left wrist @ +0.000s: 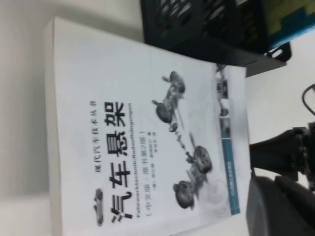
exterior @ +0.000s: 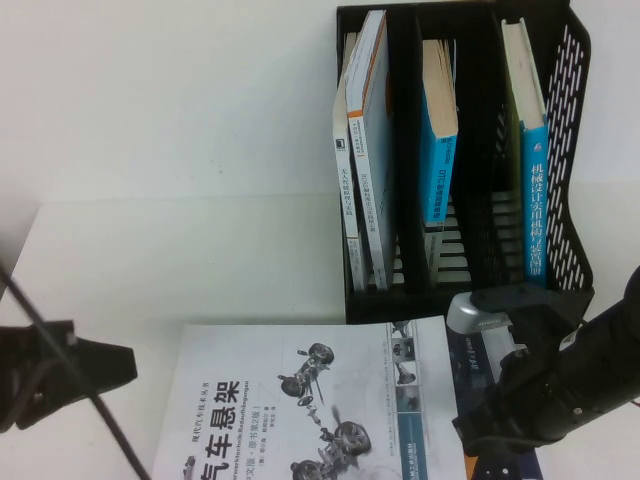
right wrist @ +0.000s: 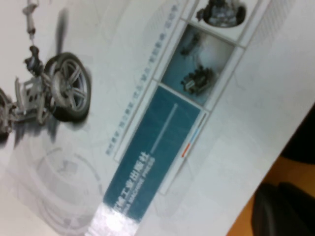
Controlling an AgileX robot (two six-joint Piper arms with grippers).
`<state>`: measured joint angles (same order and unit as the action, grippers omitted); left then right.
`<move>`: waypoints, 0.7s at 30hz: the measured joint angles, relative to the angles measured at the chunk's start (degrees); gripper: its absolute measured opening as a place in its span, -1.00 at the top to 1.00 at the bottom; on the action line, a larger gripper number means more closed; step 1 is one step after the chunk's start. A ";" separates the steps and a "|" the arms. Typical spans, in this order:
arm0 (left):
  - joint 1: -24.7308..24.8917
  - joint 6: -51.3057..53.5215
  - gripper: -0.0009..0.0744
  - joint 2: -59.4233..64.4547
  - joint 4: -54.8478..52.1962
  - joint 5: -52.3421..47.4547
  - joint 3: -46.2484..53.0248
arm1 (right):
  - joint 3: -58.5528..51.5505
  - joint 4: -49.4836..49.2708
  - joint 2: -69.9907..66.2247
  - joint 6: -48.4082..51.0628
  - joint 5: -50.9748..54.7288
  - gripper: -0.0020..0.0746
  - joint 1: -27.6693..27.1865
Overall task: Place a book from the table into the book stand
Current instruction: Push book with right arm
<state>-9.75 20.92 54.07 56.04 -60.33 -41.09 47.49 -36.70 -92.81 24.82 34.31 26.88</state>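
White desk [exterior: 150,270] carries the book stand [exterior: 570,120] at its far right edge; all three compartments already hold upright volumes. Subject book [exterior: 300,410] lies flat at the near edge, cover up, just in front of the stand. It appears thin, light and flexible with a glossy cover, likely slippery; best taken at an exposed edge. Left gripper [exterior: 125,365], closed and empty, sits beside its left edge. Right gripper [exterior: 470,425], closed, hangs over its right edge; contact cannot be confirmed.
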 joint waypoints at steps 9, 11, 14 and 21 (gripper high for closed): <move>-0.22 6.40 0.99 12.98 2.18 -1.82 -0.12 | 0.00 0.45 0.00 -0.02 -1.18 0.93 0.38; -1.16 8.73 0.99 16.07 4.02 -3.89 -0.22 | 0.00 1.08 0.00 -0.02 -1.26 0.93 0.38; -5.11 12.50 0.99 19.85 7.50 -6.67 -0.34 | 0.00 1.42 0.44 -0.02 -0.80 0.93 -0.40; -12.39 18.19 0.95 27.94 9.99 -7.05 -0.64 | 0.00 2.36 6.01 -0.02 0.65 0.93 -2.48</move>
<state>-22.15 39.11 82.00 66.02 -67.37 -41.73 47.49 -34.34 -86.80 24.81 34.96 24.40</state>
